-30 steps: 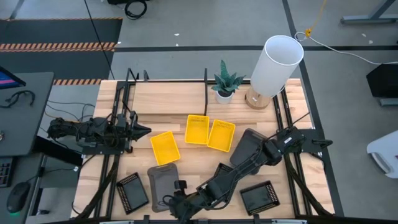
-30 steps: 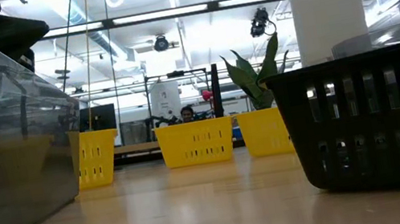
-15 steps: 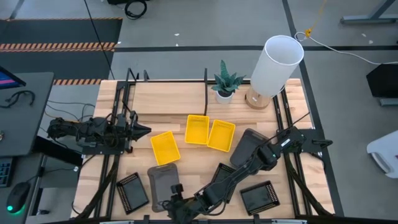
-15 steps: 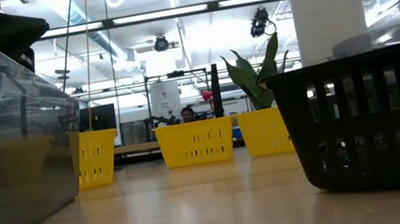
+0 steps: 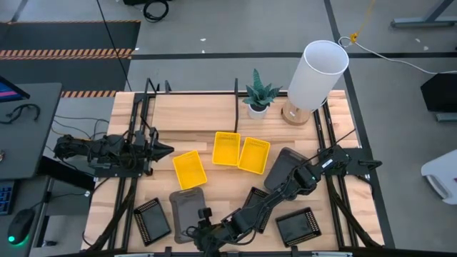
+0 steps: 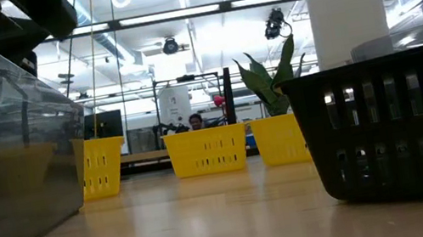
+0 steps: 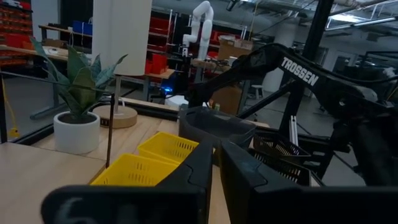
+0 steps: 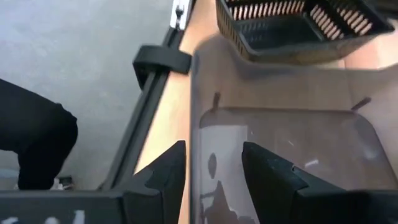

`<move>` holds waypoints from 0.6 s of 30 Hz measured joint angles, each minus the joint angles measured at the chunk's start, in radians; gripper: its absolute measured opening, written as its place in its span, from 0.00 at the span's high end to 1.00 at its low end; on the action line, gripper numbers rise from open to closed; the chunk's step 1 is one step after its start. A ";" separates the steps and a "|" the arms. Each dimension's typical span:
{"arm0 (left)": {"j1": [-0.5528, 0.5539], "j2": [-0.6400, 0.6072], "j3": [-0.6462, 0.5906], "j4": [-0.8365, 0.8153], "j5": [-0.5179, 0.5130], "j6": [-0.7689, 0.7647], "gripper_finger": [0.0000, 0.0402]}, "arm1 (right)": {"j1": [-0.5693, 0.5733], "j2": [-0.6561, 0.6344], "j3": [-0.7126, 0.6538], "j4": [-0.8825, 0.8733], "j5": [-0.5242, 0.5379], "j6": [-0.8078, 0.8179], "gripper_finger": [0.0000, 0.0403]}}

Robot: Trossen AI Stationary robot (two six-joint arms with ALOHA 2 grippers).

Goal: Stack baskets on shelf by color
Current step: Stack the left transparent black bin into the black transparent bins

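- The right gripper (image 8: 211, 171) is reaching to the table's front edge, its fingers (image 8: 163, 171) spread on either side of the rim of a grey basket (image 5: 186, 211) without pinching it.
- A black basket (image 8: 292, 25) is lying just beyond the grey one.
- The left gripper (image 5: 163, 149) is waiting at the table's left side, fingers pressed together on nothing.
- Three yellow baskets (image 5: 226, 148) are lying mid-table, in front of the shelf (image 5: 193, 114).
- A second grey basket (image 5: 285, 168) is sitting under the right arm; two more black baskets (image 5: 295, 227) are sitting near the front.
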 joint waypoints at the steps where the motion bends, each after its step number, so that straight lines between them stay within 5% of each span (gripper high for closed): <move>1: 0.000 0.000 0.000 0.000 0.000 0.000 0.91 | 0.000 0.000 0.000 -0.005 0.000 -0.001 0.62; 18: 0.000 0.000 0.000 -0.001 0.000 0.000 0.92 | -0.005 -0.002 0.000 -0.083 -0.063 0.045 0.95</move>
